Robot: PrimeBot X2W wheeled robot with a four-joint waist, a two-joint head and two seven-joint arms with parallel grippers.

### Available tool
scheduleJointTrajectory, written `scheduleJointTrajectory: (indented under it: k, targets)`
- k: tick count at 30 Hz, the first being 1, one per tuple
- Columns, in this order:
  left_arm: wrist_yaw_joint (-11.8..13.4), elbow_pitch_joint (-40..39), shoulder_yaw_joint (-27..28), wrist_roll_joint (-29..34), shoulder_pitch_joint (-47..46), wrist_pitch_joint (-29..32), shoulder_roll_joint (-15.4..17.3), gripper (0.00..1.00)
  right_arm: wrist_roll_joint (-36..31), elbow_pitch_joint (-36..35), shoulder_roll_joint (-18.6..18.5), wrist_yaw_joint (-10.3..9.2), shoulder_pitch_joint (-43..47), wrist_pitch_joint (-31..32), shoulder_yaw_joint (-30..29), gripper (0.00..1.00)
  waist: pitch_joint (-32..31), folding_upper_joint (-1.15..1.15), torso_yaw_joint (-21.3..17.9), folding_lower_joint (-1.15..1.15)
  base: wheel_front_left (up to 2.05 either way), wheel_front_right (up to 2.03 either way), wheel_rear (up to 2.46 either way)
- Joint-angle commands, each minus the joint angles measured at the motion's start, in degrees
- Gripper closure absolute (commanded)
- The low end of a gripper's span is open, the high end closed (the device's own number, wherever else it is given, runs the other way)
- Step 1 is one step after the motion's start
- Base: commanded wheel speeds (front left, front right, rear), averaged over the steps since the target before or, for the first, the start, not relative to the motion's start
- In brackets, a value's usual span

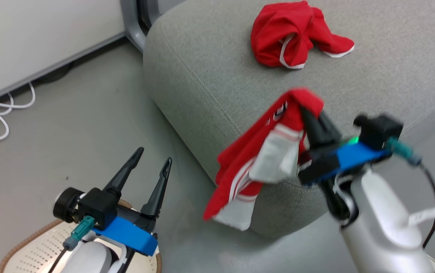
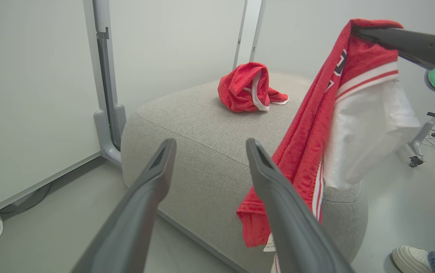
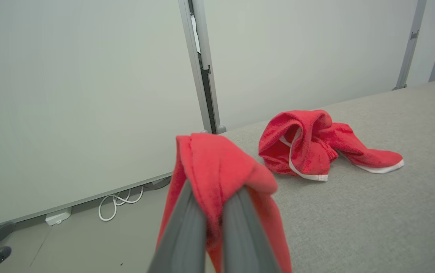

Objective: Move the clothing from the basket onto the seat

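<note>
At the seat (image 1: 209, 76) edge, right hand (image 1: 311, 112) pinches clothing (image 1: 251, 163).

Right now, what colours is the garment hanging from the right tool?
Garment: red with white stripes and a large white panel; clearest in left wrist view.

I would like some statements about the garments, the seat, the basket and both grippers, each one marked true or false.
1. The right gripper is shut on a red-and-white garment. True.
2. The left gripper holds a garment. False: it is open and empty.
3. A crumpled red garment lies on the seat. True.
4. The red-and-white garment lies flat on the seat. False: it hangs from the right gripper, at the seat's corner.
5. The basket stands on the seat. False: it is low beside the left arm, off the seat.
</note>
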Motion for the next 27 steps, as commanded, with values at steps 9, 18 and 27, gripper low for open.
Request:
scheduleJointTrajectory:
  k: [9,18,27]
  targets:
    - [-0.1,-4.7,1.2,2.7,-3.6,0.1,5.4,0.0,-4.1,0.6,-2.0,0.03,-22.7,7.1,-13.0,1.0,12.7,0.0,-0.6,0.0,0.0,0.0,0.0]
    - [0.0,-12.6,0.4,4.3,-9.2,4.2,9.4,0.0,-6.4,1.6,-7.4,0.03,-39.3,8.8,-33.3,1.0,24.9,0.0,2.7,0.0,0.0,0.0,0.0]
    - [-0.1,-16.6,-2.9,4.4,-15.7,5.4,10.4,0.0,-13.1,14.4,-5.6,0.03,-41.8,5.0,-46.6,1.0,31.5,0.0,7.0,0.0,0.0,0.0,0.0]
